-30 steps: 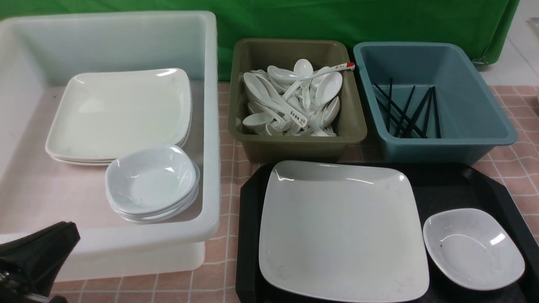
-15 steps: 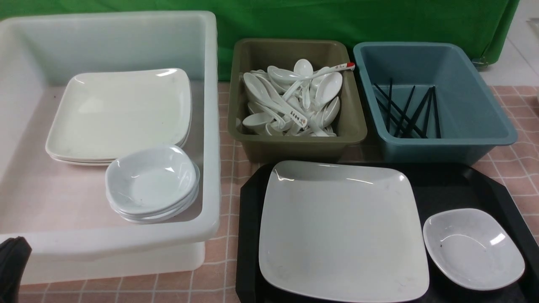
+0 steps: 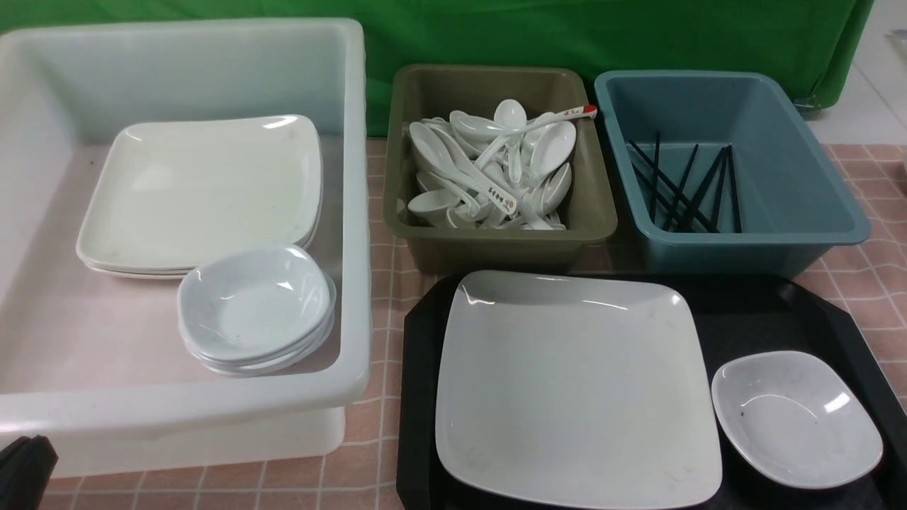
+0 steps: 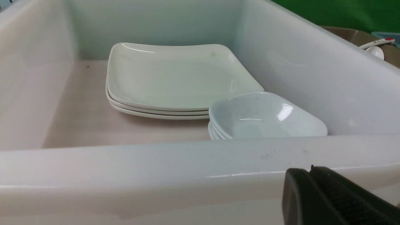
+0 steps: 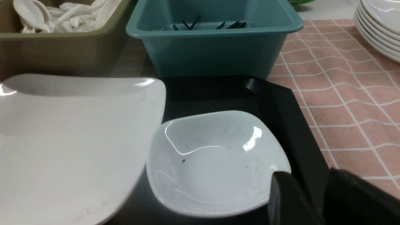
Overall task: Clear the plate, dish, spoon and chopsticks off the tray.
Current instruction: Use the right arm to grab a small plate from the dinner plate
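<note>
At the lower left corner of the front view, my left end effector (image 3: 21, 464) is sitting with its fingers pressed together, holding nothing, just in front of the white tub (image 3: 354, 212). In the upper middle, the spoon (image 3: 489, 190) with black characters is lying on the pile in the olive tub (image 3: 496, 244). Below it, the plate (image 3: 574, 389) is resting on the tray (image 3: 772, 312), with the dish (image 3: 797, 418) sitting just beside it at the lower right. The chopsticks (image 3: 684, 188) are lying in the blue tub (image 3: 801, 205). In the right wrist view, my right end effector (image 5: 315, 187) is hovering near the dish, fingers apart, gripping nothing.
</note>
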Robot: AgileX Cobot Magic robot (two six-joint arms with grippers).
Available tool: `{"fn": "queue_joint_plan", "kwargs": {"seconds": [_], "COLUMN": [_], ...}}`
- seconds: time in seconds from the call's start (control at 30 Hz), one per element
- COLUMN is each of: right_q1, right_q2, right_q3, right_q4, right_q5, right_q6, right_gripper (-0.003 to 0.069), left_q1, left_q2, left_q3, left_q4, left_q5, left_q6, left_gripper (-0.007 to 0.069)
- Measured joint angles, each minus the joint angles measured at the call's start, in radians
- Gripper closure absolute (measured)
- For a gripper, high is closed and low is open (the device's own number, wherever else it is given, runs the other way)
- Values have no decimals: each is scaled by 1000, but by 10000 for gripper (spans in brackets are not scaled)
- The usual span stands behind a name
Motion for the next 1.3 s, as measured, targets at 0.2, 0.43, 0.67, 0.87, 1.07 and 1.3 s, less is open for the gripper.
{"fn": "queue_joint_plan", "kwargs": {"seconds": [0.2, 0.43, 0.67, 0.87, 1.07, 1.3], "right_q1": [0, 0, 0, 0, 0, 0], "right_q2": [0, 0, 0, 0, 0, 0], "right_q3": [0, 0, 0, 0, 0, 1], "right_q4": [0, 0, 0, 0, 0, 25], "right_q5": [0, 0, 0, 0, 0, -22], "right_q6": [0, 0, 0, 0, 0, 27], "right_gripper": [412, 412, 412, 412, 412, 412], "left_q1": [0, 0, 0, 0, 0, 0], "left_q2": [0, 0, 0, 0, 0, 0], "left_q3": [0, 0, 0, 0, 0, 0], "left_q4": [-11, -11, -11, -11, -11, -11], "left_q5": [4, 4, 4, 4, 5, 7], "left_q6": [0, 0, 0, 0, 0, 8], "left_gripper": [620, 620, 620, 620, 620, 620]}}
